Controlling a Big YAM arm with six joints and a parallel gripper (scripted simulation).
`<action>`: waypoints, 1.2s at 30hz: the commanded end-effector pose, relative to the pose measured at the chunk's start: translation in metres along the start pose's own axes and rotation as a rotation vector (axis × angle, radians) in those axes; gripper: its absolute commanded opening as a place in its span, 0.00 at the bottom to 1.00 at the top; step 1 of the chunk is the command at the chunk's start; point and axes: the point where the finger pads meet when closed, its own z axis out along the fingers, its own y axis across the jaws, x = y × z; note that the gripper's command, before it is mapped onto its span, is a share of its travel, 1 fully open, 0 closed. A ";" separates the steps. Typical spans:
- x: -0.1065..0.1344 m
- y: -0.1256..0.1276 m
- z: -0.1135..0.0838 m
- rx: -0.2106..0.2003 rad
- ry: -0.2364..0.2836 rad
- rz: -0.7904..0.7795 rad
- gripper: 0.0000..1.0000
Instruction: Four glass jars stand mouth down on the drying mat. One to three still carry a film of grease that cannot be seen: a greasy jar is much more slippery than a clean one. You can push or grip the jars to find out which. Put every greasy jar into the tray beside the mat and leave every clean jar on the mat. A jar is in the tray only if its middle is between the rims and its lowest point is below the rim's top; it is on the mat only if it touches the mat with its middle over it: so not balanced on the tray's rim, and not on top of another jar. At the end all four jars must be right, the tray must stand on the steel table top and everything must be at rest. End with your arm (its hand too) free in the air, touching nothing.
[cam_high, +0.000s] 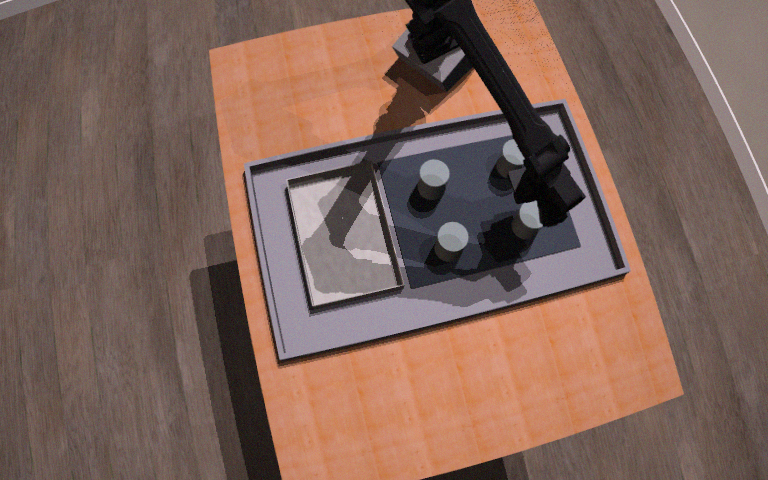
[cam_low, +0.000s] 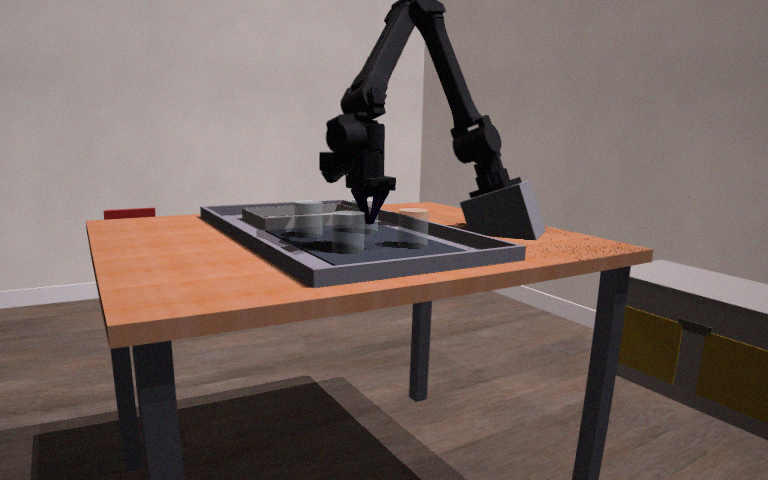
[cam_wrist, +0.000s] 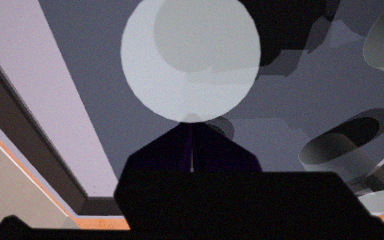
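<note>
Gripper: we see our gripper (cam_wrist: 192, 129) with jaws pressed together, empty, tip against the near-right jar (cam_high: 527, 217)
Jars: all four stand on the dark mat (cam_high: 481, 186)
Tray: the tray (cam_high: 294, 243) sits beside the mat
</note>
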 end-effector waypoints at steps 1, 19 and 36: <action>-0.022 0.001 -0.006 -0.008 -0.022 0.008 0.00; -0.024 0.001 -0.006 -0.008 -0.022 0.008 0.00; -0.026 0.001 -0.006 -0.008 -0.022 0.008 0.00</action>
